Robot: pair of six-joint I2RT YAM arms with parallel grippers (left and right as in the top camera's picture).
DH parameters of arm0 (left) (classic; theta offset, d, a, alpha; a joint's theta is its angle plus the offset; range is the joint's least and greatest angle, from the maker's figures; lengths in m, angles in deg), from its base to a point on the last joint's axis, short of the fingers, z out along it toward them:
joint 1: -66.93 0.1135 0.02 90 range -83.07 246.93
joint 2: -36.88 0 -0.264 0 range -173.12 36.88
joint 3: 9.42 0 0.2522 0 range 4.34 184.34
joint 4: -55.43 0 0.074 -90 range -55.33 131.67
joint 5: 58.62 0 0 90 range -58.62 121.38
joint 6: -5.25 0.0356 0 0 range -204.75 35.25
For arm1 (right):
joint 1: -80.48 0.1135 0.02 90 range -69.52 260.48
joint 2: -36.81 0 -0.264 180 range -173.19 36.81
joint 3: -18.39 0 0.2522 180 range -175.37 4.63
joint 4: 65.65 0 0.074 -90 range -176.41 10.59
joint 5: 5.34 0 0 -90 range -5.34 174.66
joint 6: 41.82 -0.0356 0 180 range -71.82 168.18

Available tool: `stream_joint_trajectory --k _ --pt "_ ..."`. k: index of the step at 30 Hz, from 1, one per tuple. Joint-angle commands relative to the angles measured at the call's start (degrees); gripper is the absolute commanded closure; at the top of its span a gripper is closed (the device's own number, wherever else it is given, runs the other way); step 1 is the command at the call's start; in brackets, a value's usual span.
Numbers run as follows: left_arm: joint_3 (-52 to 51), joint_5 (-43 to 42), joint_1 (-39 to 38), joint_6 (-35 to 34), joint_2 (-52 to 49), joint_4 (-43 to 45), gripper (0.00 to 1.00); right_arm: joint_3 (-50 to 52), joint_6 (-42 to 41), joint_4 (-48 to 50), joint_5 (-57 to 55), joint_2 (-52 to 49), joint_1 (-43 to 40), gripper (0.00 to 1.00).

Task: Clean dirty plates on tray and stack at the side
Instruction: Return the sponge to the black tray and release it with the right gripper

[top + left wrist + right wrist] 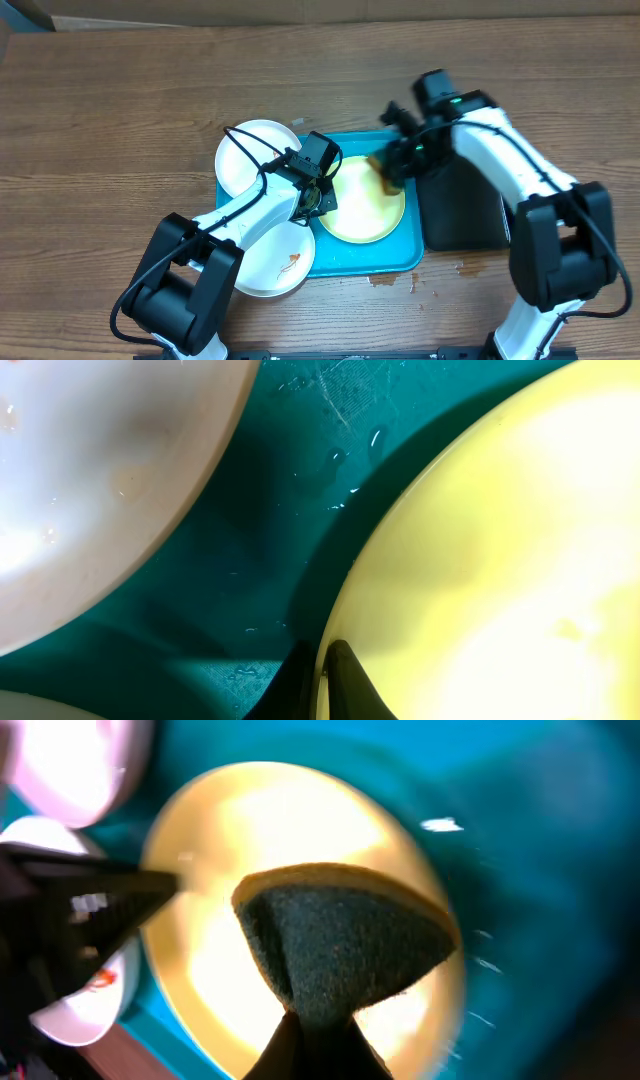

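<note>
Green sponge (345,945) over yellow plate (250,830)

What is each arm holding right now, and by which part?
The left tool pinches the yellow-green plate at its rim. The right tool grips a sponge by its narrow, pinched end.

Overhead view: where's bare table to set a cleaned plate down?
Free: wide bare table left of the upper white plate and the smeared white plate; also the strip behind the blue tray. Crowded: the tray, holding the yellow-rimmed plate under the sponge, with the black tray close on its right. Wood in front of the tray has brown spills.
</note>
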Motion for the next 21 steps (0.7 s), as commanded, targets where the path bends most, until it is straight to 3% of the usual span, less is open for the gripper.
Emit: stream_joint_trajectory --k 1,8,21 --pt "-0.61 1.84 0.63 0.50 -1.07 0.00 0.92 -2.01 0.39 -1.27 -0.13 1.40 -5.99 0.96" --pt "-0.61 1.84 0.63 0.48 -1.07 0.07 0.91 -1.79 -3.48 -1.14 -5.46 1.44 -16.17 0.96" --pt "-0.61 1.84 0.61 0.48 -1.07 0.11 0.90 6.75 -7.82 10.12 -17.33 1.22 -16.39 0.96"
